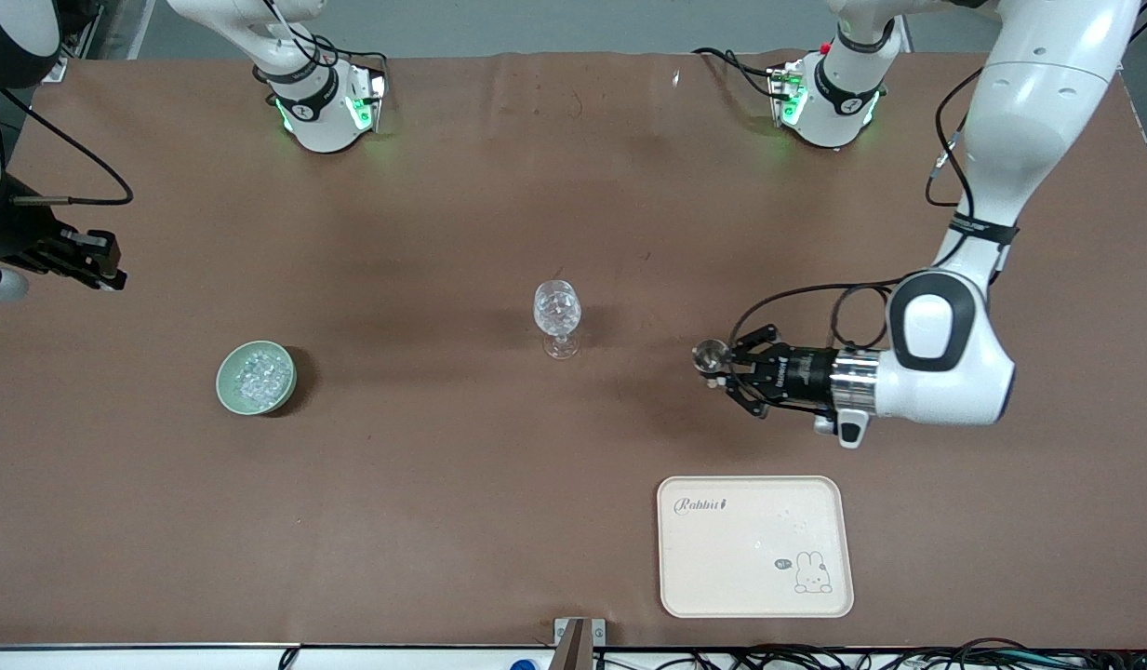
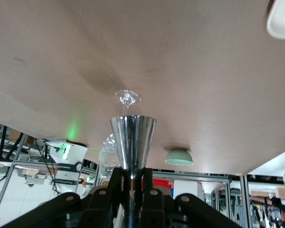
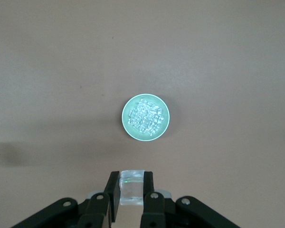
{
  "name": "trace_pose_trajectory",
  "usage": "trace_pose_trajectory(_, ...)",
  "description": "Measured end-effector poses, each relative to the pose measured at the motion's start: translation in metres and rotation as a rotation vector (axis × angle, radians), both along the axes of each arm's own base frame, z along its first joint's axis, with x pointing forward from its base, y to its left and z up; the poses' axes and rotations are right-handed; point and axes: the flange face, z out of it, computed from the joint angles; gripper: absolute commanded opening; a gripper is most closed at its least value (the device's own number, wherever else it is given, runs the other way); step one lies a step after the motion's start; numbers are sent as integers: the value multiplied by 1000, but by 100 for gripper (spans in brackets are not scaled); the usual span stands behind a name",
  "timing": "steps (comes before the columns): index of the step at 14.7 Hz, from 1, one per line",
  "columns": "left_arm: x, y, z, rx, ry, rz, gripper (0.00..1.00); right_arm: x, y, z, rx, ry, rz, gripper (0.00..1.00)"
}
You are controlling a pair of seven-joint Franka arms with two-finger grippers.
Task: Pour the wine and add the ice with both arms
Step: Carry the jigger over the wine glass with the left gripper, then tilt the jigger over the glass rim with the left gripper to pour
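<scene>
From the front view, the left hand (image 1: 722, 368) reaches in well above the brown table (image 1: 424, 484), clamped on a small silvery metal measuring cup (image 1: 710, 355) whose mouth faces the clear stemmed wine glass (image 1: 557, 314) standing ahead of it, with a gap between; a cream rectangular tray with a rabbit print (image 1: 754, 546) lies to one side of the hand, nearer the camera. The right hand (image 1: 94, 261) hangs at the right arm's end of the table, with the pale green round bowl (image 1: 256, 377) of clear ice chunks (image 1: 260, 372) well below it. In the left wrist view, the fingers (image 2: 149, 190) grip the cup's narrow base (image 2: 132, 147), with glass (image 2: 127, 98) and bowl (image 2: 178, 156) straight ahead. In the right wrist view, the right hand (image 3: 131, 190) is closed on a small clear cube (image 3: 131, 189), held high over the table, well away from the ice-filled bowl (image 3: 146, 118). The pour seems to be the step in hand: the left hand should carry the cup over the glass and tip it; the cube should follow.
</scene>
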Motion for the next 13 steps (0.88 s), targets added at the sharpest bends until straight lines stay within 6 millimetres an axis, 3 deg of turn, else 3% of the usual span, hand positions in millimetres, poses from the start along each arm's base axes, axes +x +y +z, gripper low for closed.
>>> trace_pose_trajectory(7, -37, -111, 39, 96, -10, 10, 1, 0, -2, -1, 0, 2, -4, 3)
trace_pose_trajectory(13, -65, -155, 53, 292, -25, -21, 1, 0, -4, -2, 0, 3, -6, 3)
